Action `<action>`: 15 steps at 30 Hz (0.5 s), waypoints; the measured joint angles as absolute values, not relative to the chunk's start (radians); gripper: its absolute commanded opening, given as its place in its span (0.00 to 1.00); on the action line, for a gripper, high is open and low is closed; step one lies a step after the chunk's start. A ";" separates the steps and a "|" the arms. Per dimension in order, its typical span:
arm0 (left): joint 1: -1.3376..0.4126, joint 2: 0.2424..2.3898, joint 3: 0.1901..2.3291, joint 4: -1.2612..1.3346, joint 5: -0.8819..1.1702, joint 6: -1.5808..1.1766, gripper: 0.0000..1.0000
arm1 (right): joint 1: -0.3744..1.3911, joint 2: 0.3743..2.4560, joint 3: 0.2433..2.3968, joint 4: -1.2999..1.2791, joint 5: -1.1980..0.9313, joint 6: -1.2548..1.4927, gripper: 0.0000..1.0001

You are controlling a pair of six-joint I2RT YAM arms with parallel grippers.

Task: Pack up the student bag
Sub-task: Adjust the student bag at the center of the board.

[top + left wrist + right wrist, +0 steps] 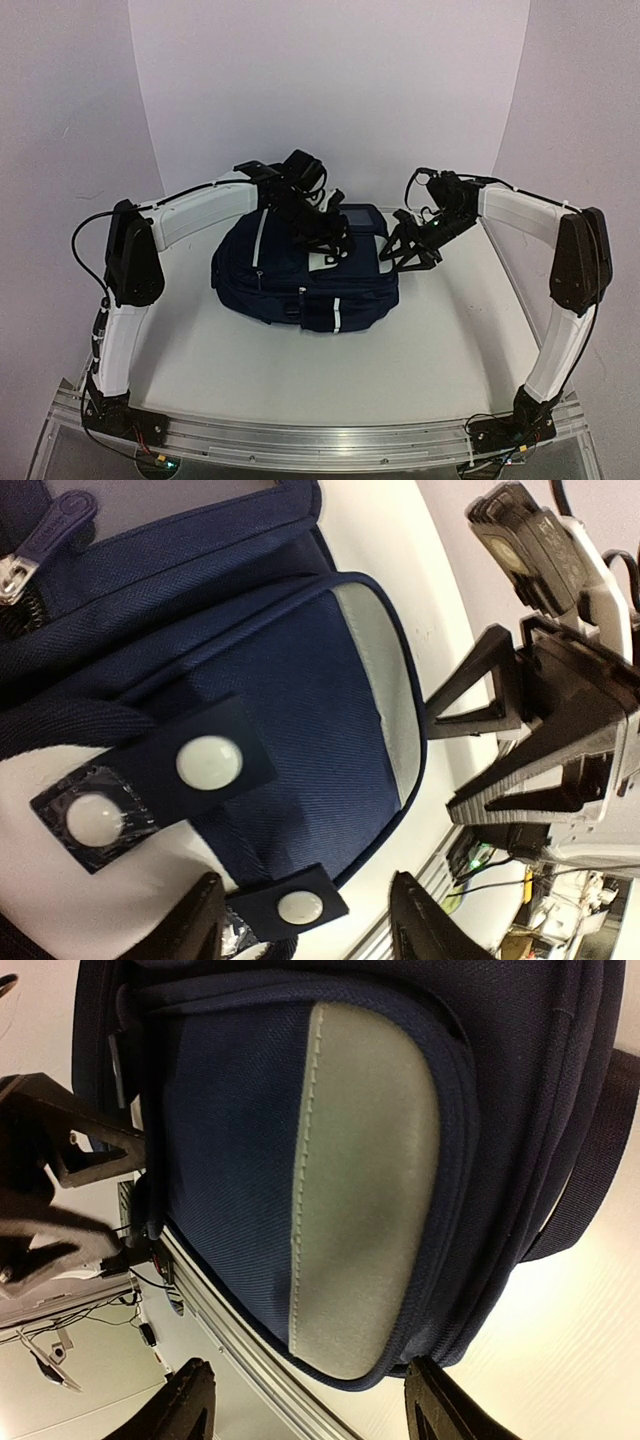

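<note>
Navy cloth with thin white stripes: that is the bag [300,275] you are packing, and it is lying flat in the middle of the table [450,330], its long axis running left to right across your view, tilted a little.

Your left claw [308,925] is hanging directly over the bag's far right part, jaws standing apart and gripping nothing. A small dark tab [290,908] is lying between the fingertips, unpinched. Your right claw [315,1405] is sitting just beside the bag's right end, facing the end pocket [300,1160] with its grey strip [365,1180]. Its jaws are also released, with the pocket's edge showing in the gap and no finger pressing on it.

So the left claw is the nearer one: the bag is lying straight below it, whereas the right claw is coming at the bag sideways. I judge the next move is turning on that small tab.

Counting: one bag, two claws, two dark tabs, three white snaps [210,762], at least two zip pulls [50,530].
</note>
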State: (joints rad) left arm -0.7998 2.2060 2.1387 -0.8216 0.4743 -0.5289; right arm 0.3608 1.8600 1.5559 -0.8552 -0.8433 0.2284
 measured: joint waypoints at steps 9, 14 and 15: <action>-0.789 2.191 2.166 -0.856 0.468 -0.540 0.73 | 0.362 1.798 1.522 -0.848 -0.816 0.228 0.64; -0.686 2.069 2.077 -0.864 0.411 -0.582 0.87 | 0.378 1.714 1.451 -0.848 -0.798 0.227 0.65; -0.655 2.038 2.059 -0.864 0.388 -0.587 0.89 | 0.386 1.699 1.439 -0.849 -0.798 0.225 0.65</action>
